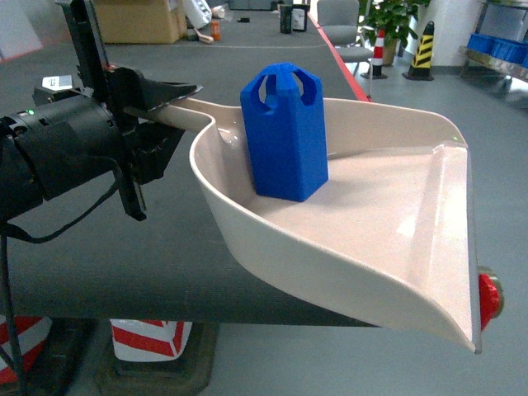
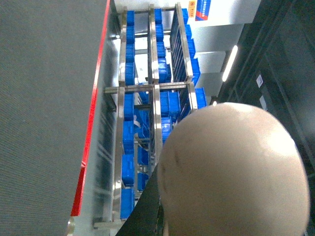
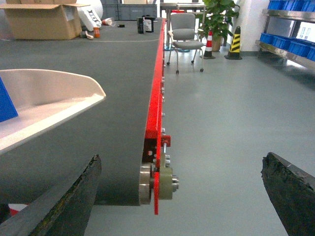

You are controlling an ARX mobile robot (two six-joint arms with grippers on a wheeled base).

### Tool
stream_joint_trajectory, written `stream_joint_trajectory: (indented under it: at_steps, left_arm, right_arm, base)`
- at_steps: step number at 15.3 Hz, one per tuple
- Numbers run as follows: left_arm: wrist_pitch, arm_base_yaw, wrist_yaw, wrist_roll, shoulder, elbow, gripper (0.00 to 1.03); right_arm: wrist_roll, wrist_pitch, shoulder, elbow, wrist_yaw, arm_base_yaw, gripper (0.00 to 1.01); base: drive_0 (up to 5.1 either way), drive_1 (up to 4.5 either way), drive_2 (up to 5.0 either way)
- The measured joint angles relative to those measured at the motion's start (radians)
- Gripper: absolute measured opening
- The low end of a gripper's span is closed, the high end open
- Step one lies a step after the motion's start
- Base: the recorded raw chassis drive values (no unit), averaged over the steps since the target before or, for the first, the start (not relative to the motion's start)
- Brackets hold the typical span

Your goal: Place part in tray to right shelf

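Currently: dustpan tray (image 1: 396,223) handle clamped by L gripper (image 1: 153,103), held level so blue part (image 1: 285,136) kept upright; R gripper (image 3: 179,196) jaws apart, empty.

we see a bright blue part (image 1: 285,132) in a pale beige tray (image 1: 388,239). the belt (image 1: 165,247) is dark grey with a red edge (image 3: 156,98). our left gripper (image 1: 153,107) is black.

Grey conveyor belt (image 1: 124,256); office chair (image 3: 184,30); cardboard box (image 3: 42,19); traffic cone (image 1: 422,49).
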Motion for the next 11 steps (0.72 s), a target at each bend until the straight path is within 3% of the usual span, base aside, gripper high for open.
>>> stream_joint_trajectory:
  at_steps: [11]
  left_arm:
    - [0.001, 0.0, 0.001, 0.0, 0.0, 0.0, 0.15]
  right_arm:
    - [0.0, 0.0, 0.0, 0.0, 0.0, 0.0, 0.98]
  base:
    - [5.0, -2.43, -2.4]
